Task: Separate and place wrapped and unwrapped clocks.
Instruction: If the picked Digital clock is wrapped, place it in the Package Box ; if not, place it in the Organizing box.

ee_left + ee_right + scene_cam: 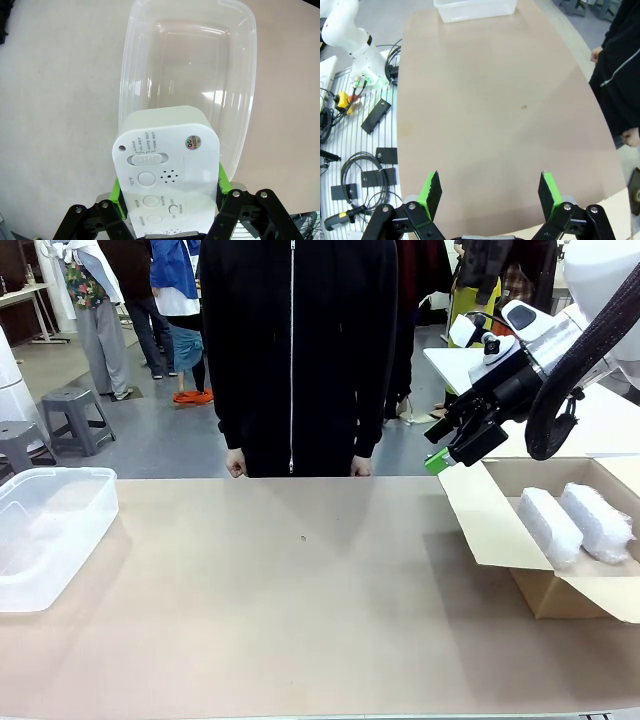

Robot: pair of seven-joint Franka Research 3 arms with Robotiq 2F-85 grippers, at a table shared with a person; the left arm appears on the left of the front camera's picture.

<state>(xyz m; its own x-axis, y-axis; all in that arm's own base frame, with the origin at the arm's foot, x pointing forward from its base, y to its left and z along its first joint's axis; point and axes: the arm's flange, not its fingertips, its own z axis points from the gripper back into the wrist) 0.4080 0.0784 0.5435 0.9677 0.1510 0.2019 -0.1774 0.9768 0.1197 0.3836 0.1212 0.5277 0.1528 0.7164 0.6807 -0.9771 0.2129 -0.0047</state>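
In the left wrist view we see the left gripper (167, 200) holding the bare clock (165, 175) between its green pads (223, 177), one pad pressed to each long side. The clock's back faces the camera, with its slider, round buttons and a small shiny sticker. It hangs over the near end of the clear plastic bin (235, 65), which sits on the tabletop (55, 100).

In the front view we find that bin (75, 490) at the left edge of the tabletop (300, 590). At the right stands an open cardboard box (490, 525), and inside it the two wrapped clocks (575, 523) lie side by side, touching. The right gripper (440, 445) hovers above the far left corner of the box, well apart from the wrapped clocks, its jaws spread wide with nothing between them; in the right wrist view we see bare tabletop between its green pads (431, 192).

A person in a black zipped jacket (300, 340) stands at the far side, hands down at the table's edge.
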